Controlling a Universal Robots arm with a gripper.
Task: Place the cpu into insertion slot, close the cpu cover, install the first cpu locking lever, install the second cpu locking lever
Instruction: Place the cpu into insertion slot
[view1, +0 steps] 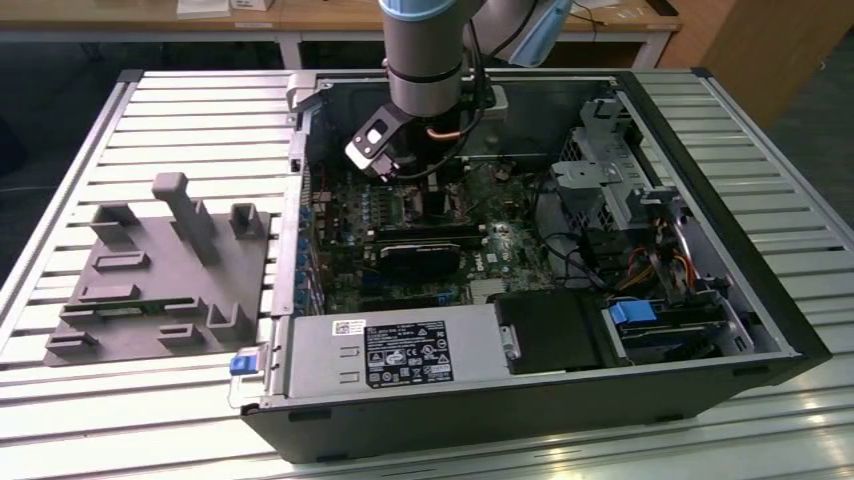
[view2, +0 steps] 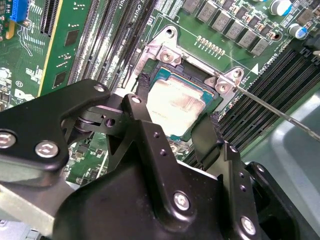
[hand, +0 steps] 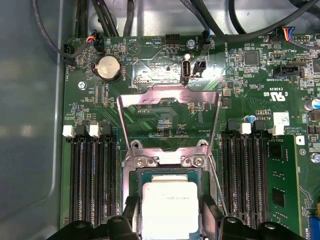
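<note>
The cpu (view2: 175, 100) (hand: 169, 206), a pale silvery square chip, sits in the insertion slot (view2: 167, 56) (hand: 131, 172) on the green motherboard. My gripper (view2: 177, 104) (hand: 170, 214) (view1: 420, 185) reaches down into the computer case, and its two black fingers (view2: 142, 86) (hand: 131, 211) stand open on opposite sides of the chip. The cpu cover (hand: 170, 95), a silvery frame with a square window, stands swung open behind the slot. A thin wire locking lever (view2: 280, 114) (hand: 216, 184) juts out beside the socket, unlatched.
Long black memory slots (hand: 92, 180) flank the socket on both sides. The open case (view1: 747, 300) lies on a slatted table, with a power supply (view1: 387, 355), a black block (view1: 420, 255) and cables (view1: 574, 250) inside. A grey fixture (view1: 160, 270) rests at the exterior view's left.
</note>
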